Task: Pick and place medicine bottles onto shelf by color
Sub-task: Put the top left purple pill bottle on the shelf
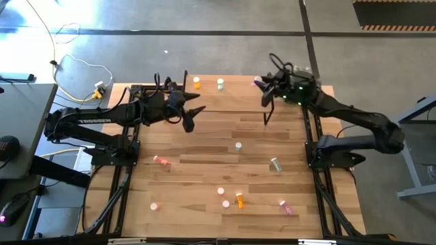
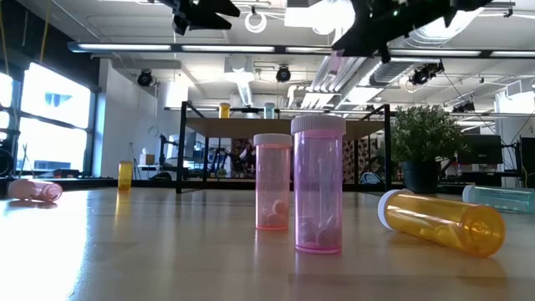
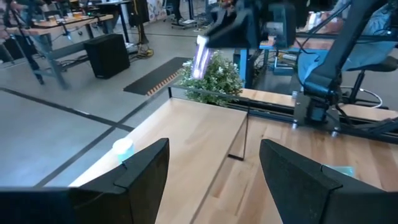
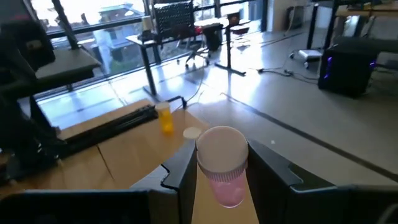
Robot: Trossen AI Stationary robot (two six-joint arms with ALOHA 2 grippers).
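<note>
Two dark robot arms reach over a light-wood surface (image 1: 204, 146). The right gripper (image 4: 222, 177) has its jaws closed narrowly around a small translucent pink medicine bottle with a white cap (image 4: 222, 163), held cap up between the two dark fingers (image 4: 185, 168). In the high view this gripper (image 1: 261, 84) hangs above the right end of the shelf, a small raised light-wood board on thin black metal legs (image 1: 228, 95) at the far edge of the surface. The right arm stretches from its base at the right side, elbow bent, wrist angled inward.

The left gripper (image 3: 214, 171) has its jaws spread wide and holds nothing; bare shelf wood shows between its fingers (image 3: 146, 165). In the high view it sits just by the left end of the shelf (image 1: 189, 112), its arm extended level from the left side.

Two bottles already stand upright on the shelf: a translucent orange bottle (image 1: 197, 83) and, well apart from it, a pale green bottle (image 1: 220, 84).

Other bottles are scattered on the surface. From the low view, two pink bottles (image 2: 318, 186) stand upright side by side close to the camera, an orange one (image 2: 443, 221) lies on its side beside them, and a pale green one (image 2: 500, 198) lies farther right. A further pink bottle (image 2: 33, 191) lies at the left, with a small upright orange bottle (image 2: 124, 175) beyond it.
</note>
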